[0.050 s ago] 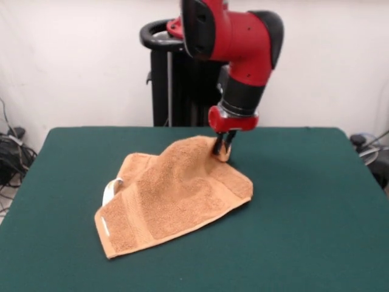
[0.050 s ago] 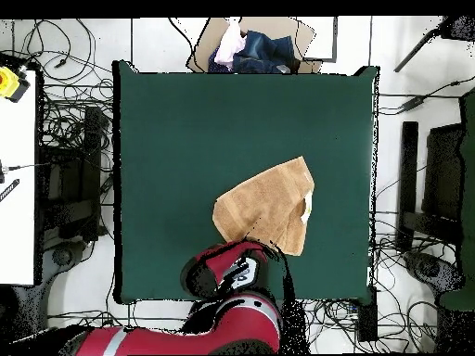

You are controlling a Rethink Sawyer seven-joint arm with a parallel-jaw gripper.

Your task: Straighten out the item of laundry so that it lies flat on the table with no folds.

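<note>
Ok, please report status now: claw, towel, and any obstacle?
Claw shut on towel, far edge lifted. Towel still folded, not flat. Table around it free.

Rumpled towel [image 2: 264, 206] on green table [image 2: 186, 139]

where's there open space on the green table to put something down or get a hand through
Bare green table lies on every side of the towel: a wide stretch between towel and the front view's right edge, a strip along its bottom edge, another band left of the towel. It is crowded where the gripper pinches the raised towel under the arm.
</note>
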